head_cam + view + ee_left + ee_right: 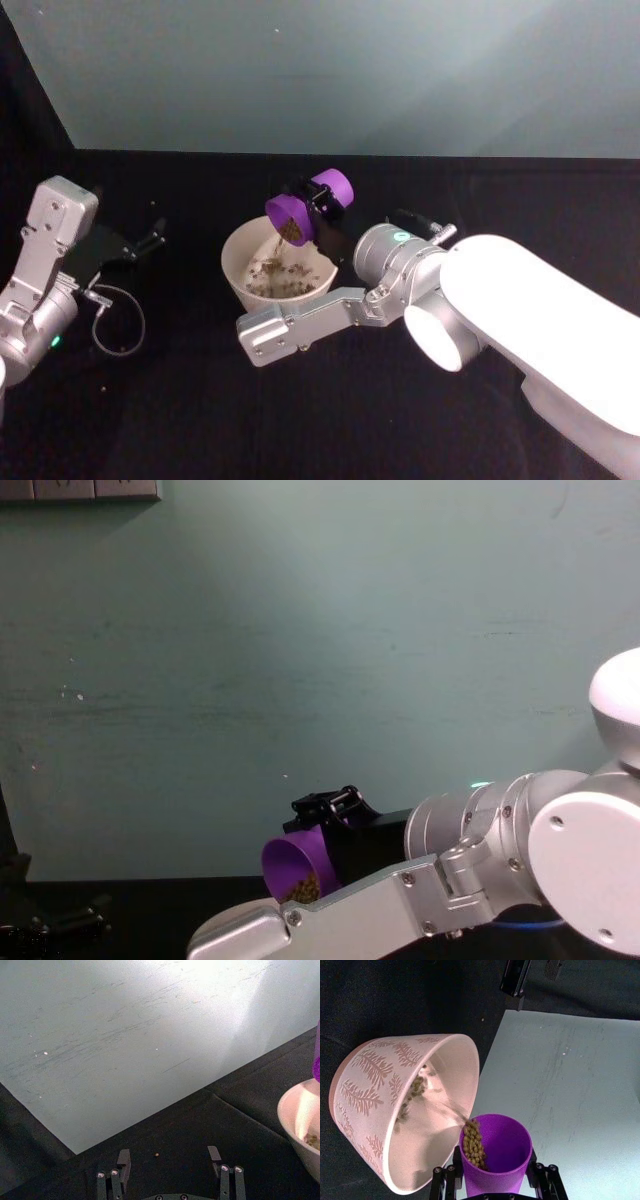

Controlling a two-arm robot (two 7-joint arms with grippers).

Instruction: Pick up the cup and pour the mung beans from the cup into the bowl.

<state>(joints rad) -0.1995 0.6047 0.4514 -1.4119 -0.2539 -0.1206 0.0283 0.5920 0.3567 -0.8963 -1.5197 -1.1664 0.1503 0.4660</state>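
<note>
My right gripper (322, 212) is shut on the purple cup (309, 206) and holds it tipped on its side over the far rim of the white bowl (240, 281). Mung beans (472, 1143) stream from the cup's mouth into the bowl, where a pile of beans (283, 280) lies on the bottom. The right wrist view shows the cup (495, 1157) between the fingers (445, 1182) and the bowl's (380, 1110) leaf-patterned outer wall. In the chest view the tilted cup (295, 868) shows beans at its lip. My left gripper (145, 240) rests open at the left, apart from the bowl.
A black cloth (300, 420) covers the table, with a pale wall (350, 70) behind it. A loose cable loop (118, 325) hangs by the left arm. One stray bean (156, 1154) lies on the cloth in front of the left gripper (170, 1160).
</note>
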